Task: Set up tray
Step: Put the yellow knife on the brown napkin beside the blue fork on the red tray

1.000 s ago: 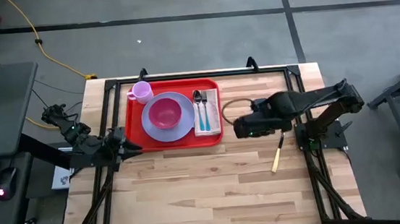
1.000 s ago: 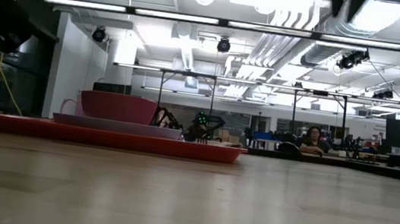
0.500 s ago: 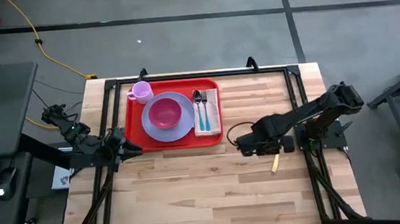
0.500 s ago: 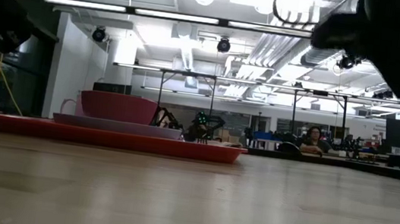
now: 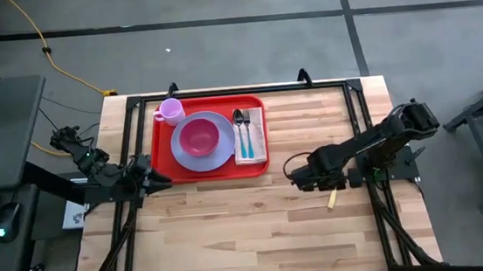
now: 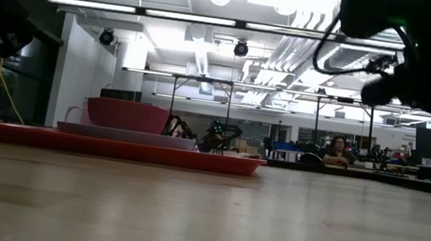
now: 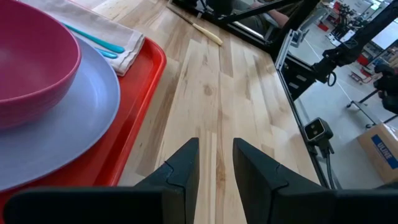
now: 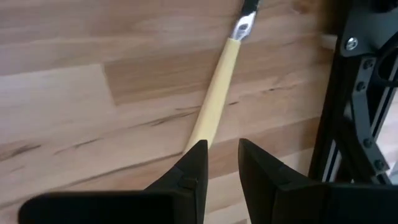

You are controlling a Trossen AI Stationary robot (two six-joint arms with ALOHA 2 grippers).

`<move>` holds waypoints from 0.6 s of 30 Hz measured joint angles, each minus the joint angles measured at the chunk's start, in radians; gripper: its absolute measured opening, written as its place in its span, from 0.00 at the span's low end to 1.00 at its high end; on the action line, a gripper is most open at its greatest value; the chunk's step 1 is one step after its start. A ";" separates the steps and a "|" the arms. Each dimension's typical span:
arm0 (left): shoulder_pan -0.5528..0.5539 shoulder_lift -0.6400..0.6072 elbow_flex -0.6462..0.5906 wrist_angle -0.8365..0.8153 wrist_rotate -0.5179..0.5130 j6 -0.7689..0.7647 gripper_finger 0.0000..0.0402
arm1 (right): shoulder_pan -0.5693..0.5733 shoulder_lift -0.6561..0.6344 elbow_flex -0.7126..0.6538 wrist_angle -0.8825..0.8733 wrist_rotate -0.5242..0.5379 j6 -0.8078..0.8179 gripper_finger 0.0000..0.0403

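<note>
The right gripper [image 5: 302,177] hangs over the bare desk [image 5: 232,233], fingers slightly apart and holding nothing. A cream-handled utensil [image 8: 214,102], probably a knife, lies just ahead of its tips, its long axis running away from the gripper, dark blade end farthest. The tray [image 5: 262,164] sits well apart toward the left arm, long side across the desk, already carrying the plate [image 5: 217,159]. The left gripper [image 7: 214,165] waits at the tray's near edge, fingers parted and empty.
</note>
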 joint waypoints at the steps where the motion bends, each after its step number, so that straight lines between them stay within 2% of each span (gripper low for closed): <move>1: 0.000 0.000 0.000 0.000 0.000 0.000 0.32 | 0.000 0.000 -0.014 0.008 -0.004 0.002 0.17; 6: 0.000 0.000 0.000 -0.002 0.000 -0.015 0.32 | 0.000 0.000 -0.088 0.082 -0.042 0.021 0.17; 10: 0.000 0.000 -0.001 -0.011 0.001 -0.026 0.32 | -0.013 -0.001 -0.127 0.154 -0.024 0.024 0.17; 18: 0.000 0.000 -0.001 -0.017 0.004 -0.062 0.32 | -0.029 -0.009 -0.193 0.176 -0.024 0.024 0.17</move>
